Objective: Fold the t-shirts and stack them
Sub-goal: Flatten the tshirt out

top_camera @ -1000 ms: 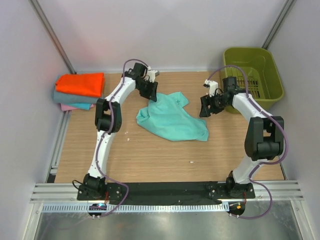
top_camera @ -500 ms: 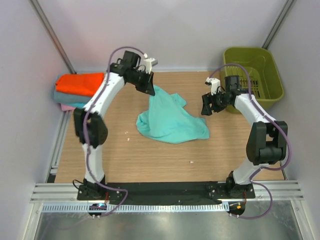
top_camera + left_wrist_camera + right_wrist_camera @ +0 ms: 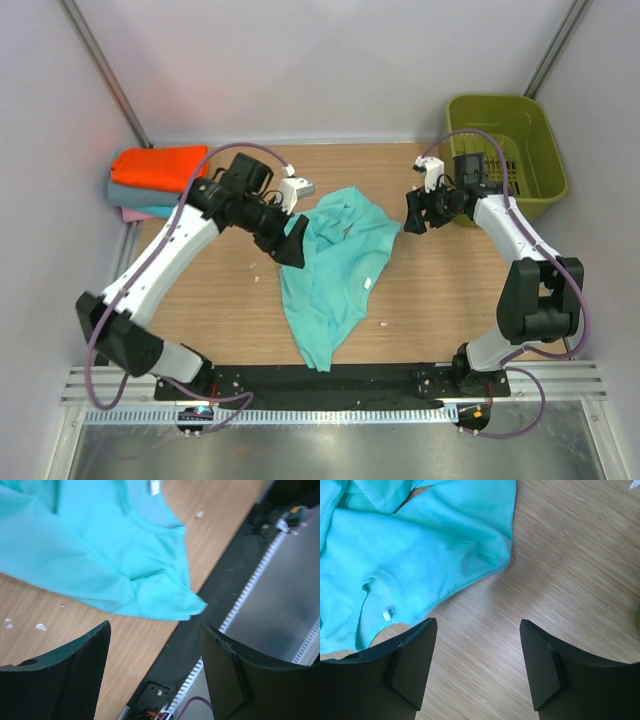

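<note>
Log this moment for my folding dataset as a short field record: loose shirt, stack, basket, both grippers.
loose shirt: mint-green t-shirt, unfolded, crumpled, near tip at the front edge
stack: orange t-shirt atop grey-teal t-shirt and pink t-shirt, far left
basket: olive-green basket, far right
left gripper: open, empty
right gripper: open, empty, beside the shirt's edge

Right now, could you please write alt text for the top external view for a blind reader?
A mint t-shirt lies crumpled on a wooden table, trailing to its near edge. The left gripper is at its left side, the right gripper by its far right corner, both open. Folded shirts lie far left, a basket far right.
</note>
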You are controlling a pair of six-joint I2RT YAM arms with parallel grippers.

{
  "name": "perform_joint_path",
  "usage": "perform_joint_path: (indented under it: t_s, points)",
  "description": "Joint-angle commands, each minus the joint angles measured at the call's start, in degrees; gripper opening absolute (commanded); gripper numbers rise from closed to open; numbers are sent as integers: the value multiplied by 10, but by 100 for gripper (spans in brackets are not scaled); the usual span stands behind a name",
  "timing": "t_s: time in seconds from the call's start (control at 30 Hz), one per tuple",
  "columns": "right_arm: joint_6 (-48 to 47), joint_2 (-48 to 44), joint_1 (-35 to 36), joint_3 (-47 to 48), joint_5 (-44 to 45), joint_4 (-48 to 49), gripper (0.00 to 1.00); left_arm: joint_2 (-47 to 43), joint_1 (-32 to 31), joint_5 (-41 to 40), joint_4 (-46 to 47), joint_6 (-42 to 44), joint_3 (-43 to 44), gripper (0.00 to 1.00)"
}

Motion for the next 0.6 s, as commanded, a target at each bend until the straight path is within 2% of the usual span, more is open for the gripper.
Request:
perform_joint_path:
  t_s: [0.0, 0.07, 0.23, 0.27, 0.3, 0.4, 0.43, 0.57]
  points:
    - [14, -15, 4, 7, -7, 18, 73, 55, 22, -102, 42, 25, 22, 72]
    - [19, -12, 3, 13, -8, 16, 73, 117, 36, -108, 57, 15, 45, 72]
    - [22, 14, 14, 13, -25, 23, 72, 279, 65, -65, 76, -34, 195, 67]
    - [17, 19, 30, 15, -28, 24, 72, 334, 72, -60, 79, -42, 219, 66]
    - [11, 27, 39, 17, -27, 23, 71, 358, 74, -66, 76, -37, 277, 66]
    - [-8, 36, 94, 26, -3, 31, 71, 446, 74, -79, 71, -15, 354, 66]
    - [-12, 49, 106, 29, 6, 32, 71, 466, 75, -85, 70, -5, 409, 67]
    - [-11, 107, 136, 69, 14, 52, 70, 550, 90, -90, 103, 0, 509, 68]
